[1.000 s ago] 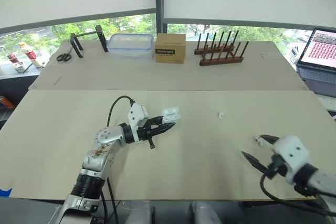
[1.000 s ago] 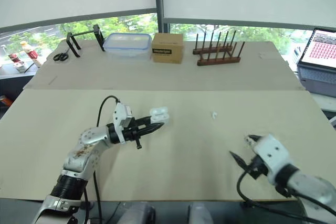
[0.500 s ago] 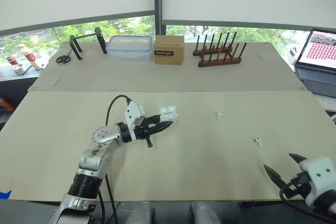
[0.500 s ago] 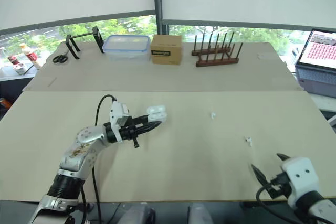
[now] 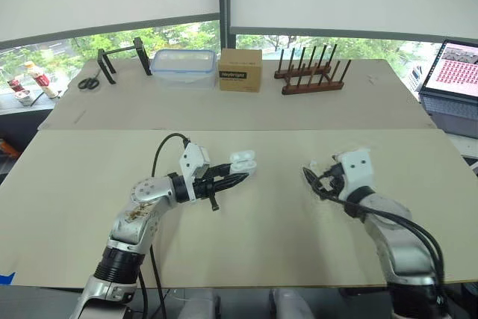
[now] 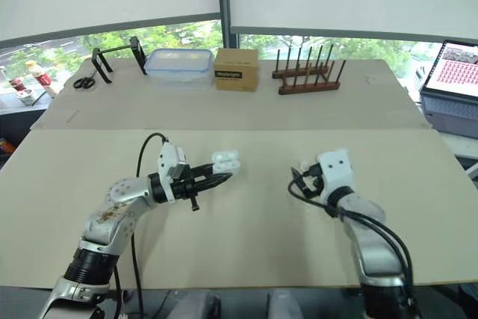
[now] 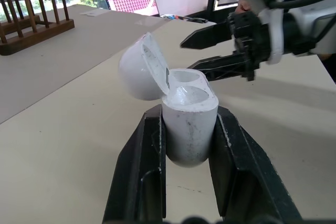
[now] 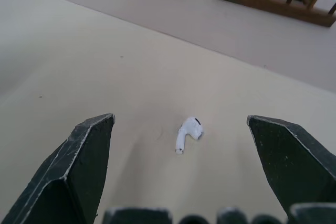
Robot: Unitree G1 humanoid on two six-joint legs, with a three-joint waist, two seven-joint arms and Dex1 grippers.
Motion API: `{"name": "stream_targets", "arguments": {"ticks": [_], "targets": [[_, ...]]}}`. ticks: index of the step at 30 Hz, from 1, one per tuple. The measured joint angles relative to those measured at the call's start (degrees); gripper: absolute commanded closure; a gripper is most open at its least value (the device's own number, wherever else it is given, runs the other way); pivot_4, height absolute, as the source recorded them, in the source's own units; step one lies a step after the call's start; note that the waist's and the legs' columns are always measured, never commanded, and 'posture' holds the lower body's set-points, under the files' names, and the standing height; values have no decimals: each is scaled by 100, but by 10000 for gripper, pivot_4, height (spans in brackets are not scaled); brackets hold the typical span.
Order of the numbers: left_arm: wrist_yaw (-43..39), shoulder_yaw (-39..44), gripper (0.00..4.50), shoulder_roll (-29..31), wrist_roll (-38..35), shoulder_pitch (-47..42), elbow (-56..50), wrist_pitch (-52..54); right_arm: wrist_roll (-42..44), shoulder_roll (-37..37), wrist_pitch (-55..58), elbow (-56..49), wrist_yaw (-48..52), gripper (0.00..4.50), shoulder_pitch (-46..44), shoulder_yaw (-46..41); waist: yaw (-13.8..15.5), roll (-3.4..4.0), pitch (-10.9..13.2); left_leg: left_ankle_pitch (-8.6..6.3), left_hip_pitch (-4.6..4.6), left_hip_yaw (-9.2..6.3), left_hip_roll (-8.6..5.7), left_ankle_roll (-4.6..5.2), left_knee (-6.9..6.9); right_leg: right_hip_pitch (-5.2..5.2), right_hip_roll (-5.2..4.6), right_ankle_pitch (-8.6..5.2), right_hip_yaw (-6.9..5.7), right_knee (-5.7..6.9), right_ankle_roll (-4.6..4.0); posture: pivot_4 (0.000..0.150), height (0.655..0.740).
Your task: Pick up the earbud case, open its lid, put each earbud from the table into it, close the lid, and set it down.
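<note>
White earbud case (image 7: pixel 188 124) pinched upright in left gripper (image 5: pixel 237 179) above the table (image 5: pixel 261 244), as before; lid tipped open, wells bare. Swung in from the near right edge: right gripper (image 5: pixel 308 178), fingers spread wide, earbud (image 8: pixel 189 132) lying on the table between them.

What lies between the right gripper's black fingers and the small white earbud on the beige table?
Nothing. In the right wrist view, bare beige table surrounds the small white earbud, which lies apart from both open fingers of the right gripper.
</note>
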Motion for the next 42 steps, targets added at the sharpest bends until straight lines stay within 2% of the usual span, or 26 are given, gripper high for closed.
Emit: {"name": "stream_targets", "arguments": {"ticks": [6, 12, 15, 23, 25, 26, 29, 32, 33, 37, 42], "targets": [[-1, -87, 39116, -23, 2, 6, -20, -7, -112, 220, -257, 1298, -287, 0, -641, 39, -38, 0, 0, 0, 1, -1, 4, 0, -6, -5, 5, 0, -1, 3, -1, 1500, 7400], [-21, -106, 39116, -24, 11, 11, 32, -44, -84, 510, -382, 1701, -499, 0, -880, -18, -64, 1, -1, 0, 5, 0, 6, 0, -5, -2, 6, 1, 2, 6, -1, 1500, 7400], [-53, -134, 39116, -25, 16, 18, 90, -48, 9, 710, -275, 1745, -611, 8376, -948, -94, -82, 2, -1, 0, 5, -2, 7, 0, -6, -3, 7, 1, 2, 6, -2, 1500, 7400], [-61, -139, 39116, -10, 24, 74, 94, -51, 135, 775, 194, 1370, -622, 36049, -829, -108, -74, 2, -1, 0, 5, -3, 7, 0, -8, -2, 6, 1, 1, 5, -1, 1500, 7400], [-62, -141, 39116, -7, 25, 110, 92, -51, 176, 730, 351, 1137, -537, 41627, -699, -76, -74, 2, -1, 0, 5, -3, 8, 0, -10, -3, 6, 1, 1, 5, -2, 1500, 7400], [-62, -141, 39116, 5, 25, 144, 92, -51, 188, 684, 423, 1029, -451, 41666, -647, -40, -73, 2, -1, 0, 5, -3, 8, 1, -10, -3, 7, 1, 1, 5, -2, 1500, 7400], [-58, -144, 39116, 17, 24, 198, 86, -51, 365, 280, 644, 650, 91, 41667, -461, 160, -73, 2, -1, 0, 4, -2, 7, 1, -9, -3, 6, 0, 0, 2, -1, 1500, 7400], [-52, -139, 39116, 46, 23, 230, 35, -49, 634, -376, 696, 329, 1055, 41667, -304, 479, -70, 4, 1, -1, 2, -1, 6, 1, -8, -2, 5, 0, 0, -2, -1, 1500, 7400], [-50, -140, 39116, 49, 21, 262, -25, -41, 740, -796, 606, 210, 1565, 41667, -245, 626, -57, 9, 5, -1, 0, 1, 4, 1, -6, -2, 3, 0, 0, -5, 1, 1500, 7400], [-24, -131, 39116, 124, 2, 482, -266, -3, 1064, -2264, -29, -133, 3387, 41667, -65, 716, -43, 7, 7, -3, 1, -1, 8, 4, -6, 7, 6, -2, -4, -15, 3, 1500, 7400], [62, -129, 39116, 151, -45, 756, -627, 99, 1130, -3548, -1223, -96, 5258, 41667, 337, 870, -40, 6, 11, -3, 2, 3, 11, 5, -6, 8, 5, -2, -4, -15, 4, 1500, 7400]]}}
